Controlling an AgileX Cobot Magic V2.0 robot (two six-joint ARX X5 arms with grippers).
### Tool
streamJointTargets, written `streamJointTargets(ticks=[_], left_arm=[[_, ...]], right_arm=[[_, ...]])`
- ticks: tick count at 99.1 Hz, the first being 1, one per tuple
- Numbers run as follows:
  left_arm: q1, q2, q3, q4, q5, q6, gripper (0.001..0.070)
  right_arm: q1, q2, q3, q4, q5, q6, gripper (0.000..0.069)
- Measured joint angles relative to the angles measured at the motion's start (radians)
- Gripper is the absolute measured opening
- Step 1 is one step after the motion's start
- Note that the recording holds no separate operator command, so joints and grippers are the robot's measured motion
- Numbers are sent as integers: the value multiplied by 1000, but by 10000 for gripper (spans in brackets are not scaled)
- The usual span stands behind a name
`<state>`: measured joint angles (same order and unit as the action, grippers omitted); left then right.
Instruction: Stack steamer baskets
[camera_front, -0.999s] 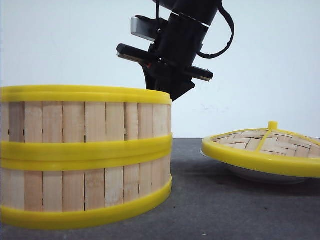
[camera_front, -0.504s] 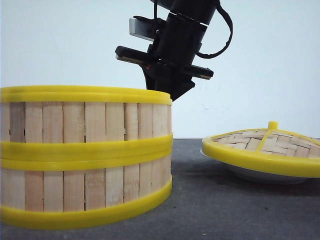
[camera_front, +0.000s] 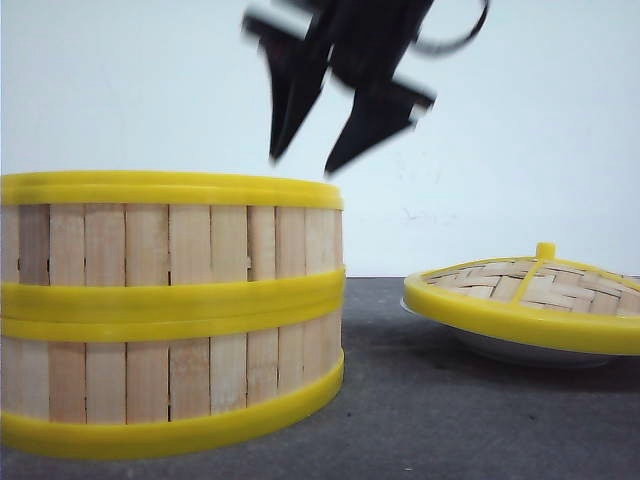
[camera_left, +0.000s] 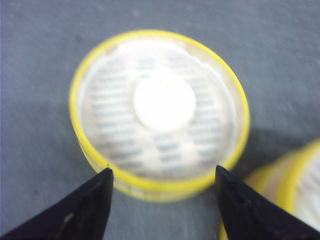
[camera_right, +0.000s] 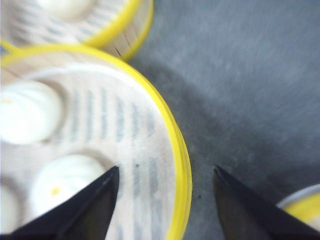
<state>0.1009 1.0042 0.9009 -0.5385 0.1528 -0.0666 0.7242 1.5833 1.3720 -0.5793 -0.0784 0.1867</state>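
Black pincer (camera_front: 305, 155): two tapered pointed fingers (camera_front: 362, 135), black cable loop above.

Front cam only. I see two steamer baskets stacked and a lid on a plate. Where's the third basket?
Observer: The left wrist view shows a third steamer basket standing alone on the table, beyond the open left gripper.
Operator: Anything in it?
Observer: One white bun, in the middle.
Operator: Is the stack loaded?
Observer: The right wrist view shows white buns in the steamer basket below the open right gripper, whose fingers straddle the rim.
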Motion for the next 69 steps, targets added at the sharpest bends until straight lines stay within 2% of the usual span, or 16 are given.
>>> streamJointTargets(ticks=[15,31,43,69], left_arm=[[60,151,66,49,0,0,383],[107,320,111,66,0,0,383],[120,434,133,113,-1,0,383],[121,652,206,121,0,-1,379]], right_arm=[[-30,-151,2,-96,37,-34,365],[-102,-285,2,-274,157,-60,365],[-159,-380,-2,-409,240,-62,365],[-224,-590,-79,-544,266,-61,365]])
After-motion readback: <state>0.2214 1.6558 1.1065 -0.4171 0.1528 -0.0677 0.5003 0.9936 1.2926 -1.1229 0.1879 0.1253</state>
